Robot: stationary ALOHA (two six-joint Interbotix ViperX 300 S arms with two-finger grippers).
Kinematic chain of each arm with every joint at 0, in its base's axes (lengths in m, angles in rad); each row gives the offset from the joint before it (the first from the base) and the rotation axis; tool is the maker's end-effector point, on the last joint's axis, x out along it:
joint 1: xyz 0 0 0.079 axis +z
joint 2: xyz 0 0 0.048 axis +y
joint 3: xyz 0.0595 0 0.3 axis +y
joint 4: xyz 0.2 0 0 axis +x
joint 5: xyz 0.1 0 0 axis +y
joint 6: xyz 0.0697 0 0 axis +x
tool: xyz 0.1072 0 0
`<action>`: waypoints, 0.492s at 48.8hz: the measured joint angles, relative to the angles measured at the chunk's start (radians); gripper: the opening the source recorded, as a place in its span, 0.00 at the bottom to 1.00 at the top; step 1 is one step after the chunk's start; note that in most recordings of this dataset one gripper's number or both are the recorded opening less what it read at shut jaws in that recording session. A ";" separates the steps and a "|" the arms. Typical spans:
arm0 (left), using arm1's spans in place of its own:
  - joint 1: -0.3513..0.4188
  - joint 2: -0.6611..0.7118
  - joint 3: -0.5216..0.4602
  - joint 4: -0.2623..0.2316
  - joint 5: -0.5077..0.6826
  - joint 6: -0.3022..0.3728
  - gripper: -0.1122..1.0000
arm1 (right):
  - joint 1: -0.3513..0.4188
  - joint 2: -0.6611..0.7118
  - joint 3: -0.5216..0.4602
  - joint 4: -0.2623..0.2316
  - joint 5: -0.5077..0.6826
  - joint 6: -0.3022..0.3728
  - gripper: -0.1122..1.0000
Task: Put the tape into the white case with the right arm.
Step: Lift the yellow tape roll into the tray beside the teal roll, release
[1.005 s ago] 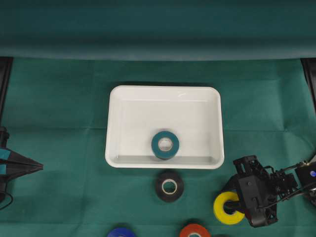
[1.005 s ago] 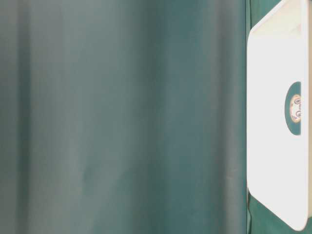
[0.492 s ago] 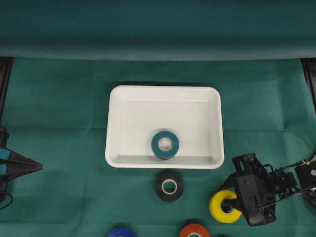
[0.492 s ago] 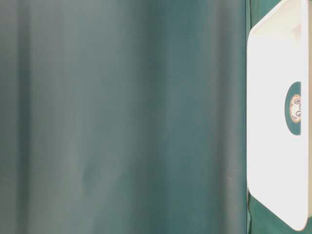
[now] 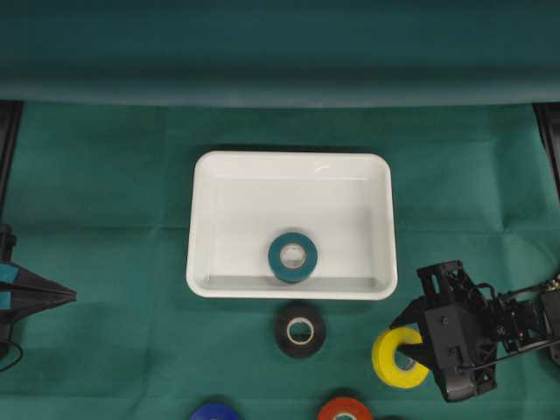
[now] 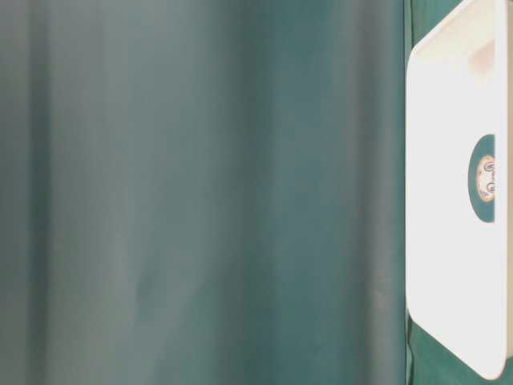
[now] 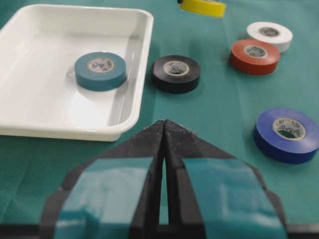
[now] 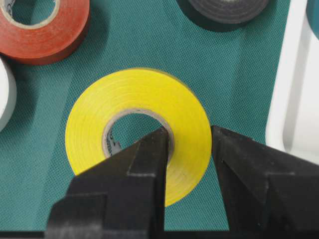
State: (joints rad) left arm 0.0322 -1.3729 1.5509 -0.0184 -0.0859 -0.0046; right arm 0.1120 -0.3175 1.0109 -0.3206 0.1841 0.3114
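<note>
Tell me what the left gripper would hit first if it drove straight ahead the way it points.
Probably the black tape roll; the left gripper aims just past the white case corner. Depth is uncertain.

Even, bright light; white case (image 5: 291, 226) glares softly; table-level view blurred; left pincer (image 7: 163, 149) out of focus

1. Your left gripper (image 7: 164, 130) sits at 6 o'clock, fingers pressed together.
2. The white case (image 7: 30, 107) at 10 o'clock holds a teal roll (image 7: 100, 70).
3. A black roll (image 7: 176, 73) lies just beside its rim.
4. Red roll (image 7: 254, 56), white roll (image 7: 269, 35), blue roll (image 7: 286, 134) and yellow roll (image 7: 202, 6) lie toward 1 to 3 o'clock.
</note>
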 measured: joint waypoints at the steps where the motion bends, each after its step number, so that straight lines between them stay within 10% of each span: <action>1: 0.000 -0.002 0.002 0.000 0.002 0.000 0.10 | 0.000 0.002 0.000 0.000 -0.003 0.000 0.11; 24: 0.000 -0.002 0.002 0.000 0.000 0.000 0.10 | 0.002 0.170 -0.140 0.000 -0.054 0.000 0.11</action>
State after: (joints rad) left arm 0.0322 -1.3744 1.5524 -0.0184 -0.0859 -0.0046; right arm 0.1135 -0.1473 0.8713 -0.3206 0.1304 0.3114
